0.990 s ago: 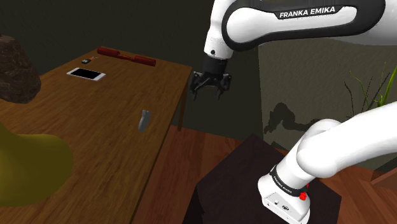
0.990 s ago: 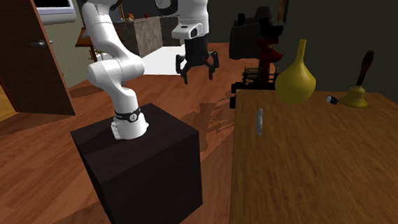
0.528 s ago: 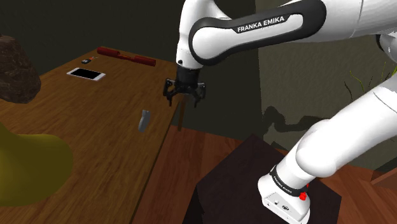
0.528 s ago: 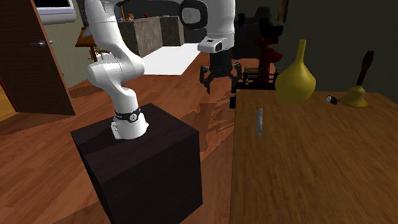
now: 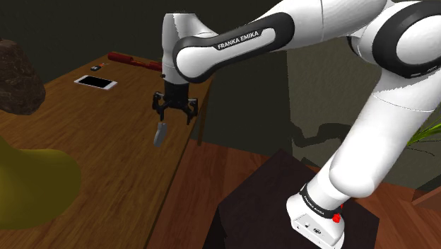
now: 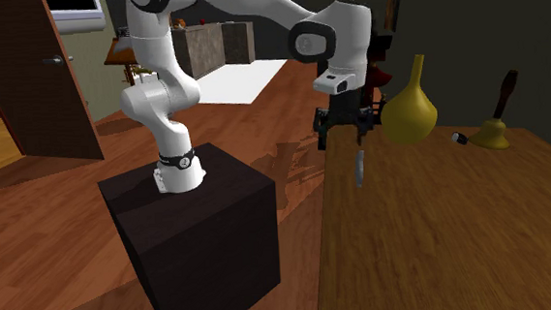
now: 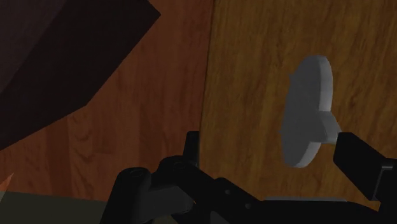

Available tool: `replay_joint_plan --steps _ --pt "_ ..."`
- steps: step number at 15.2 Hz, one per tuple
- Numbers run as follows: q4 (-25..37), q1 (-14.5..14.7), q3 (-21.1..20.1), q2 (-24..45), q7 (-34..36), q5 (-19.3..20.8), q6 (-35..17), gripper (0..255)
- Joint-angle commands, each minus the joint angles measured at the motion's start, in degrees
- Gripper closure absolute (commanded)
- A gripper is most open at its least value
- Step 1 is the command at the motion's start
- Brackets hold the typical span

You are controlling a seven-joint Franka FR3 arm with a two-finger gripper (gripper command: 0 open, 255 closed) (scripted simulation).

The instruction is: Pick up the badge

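The badge [image 5: 160,134] is a small grey disc standing on edge on the wooden table [image 5: 92,152], close to the table's edge nearest the stand. My gripper [image 5: 174,115] hangs just above it, a little toward that edge, with its fingers open and nothing between them. In the second exterior view the badge [image 6: 359,166] stands just below the gripper [image 6: 345,128]. In the wrist view the badge [image 7: 308,111] lies beside the right finger [image 7: 362,167] of the gripper [image 7: 277,159], not between the fingers.
A yellow vase [image 5: 28,185] stands at the shoulder view's lower left, a dark rock [image 5: 18,78] behind it. A white phone [image 5: 95,83] and a red bar [image 5: 140,62] lie at the table's far end. A bell [image 6: 495,120] stands beyond the vase [image 6: 409,103]. The dark stand [image 6: 195,226] sits beside the table.
The arm has swung from off the table's edge toward the shoulder view's left and down, arriving over the badge. The fingers stayed open. The badge has not moved.
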State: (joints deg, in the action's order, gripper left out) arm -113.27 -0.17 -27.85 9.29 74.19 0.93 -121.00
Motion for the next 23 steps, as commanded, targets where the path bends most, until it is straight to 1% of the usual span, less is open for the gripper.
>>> replay_joint_plan --steps 1,4,11,13,14,23 --pt "4.1 1.1 0.5 4.9 4.4 2.7 -0.3 0" --pt "11.2 3.6 1.9 12.1 9.8 6.0 0.2 0" --pt "9.2 4.2 2.7 14.7 10.5 7.3 -4.2 0" --pt "9.0 4.2 2.8 14.9 10.5 7.4 -4.5 0" --pt "9.0 4.2 2.7 14.8 10.5 7.4 -4.5 255" --pt "9.0 4.2 2.8 14.9 10.5 7.4 -4.5 255"
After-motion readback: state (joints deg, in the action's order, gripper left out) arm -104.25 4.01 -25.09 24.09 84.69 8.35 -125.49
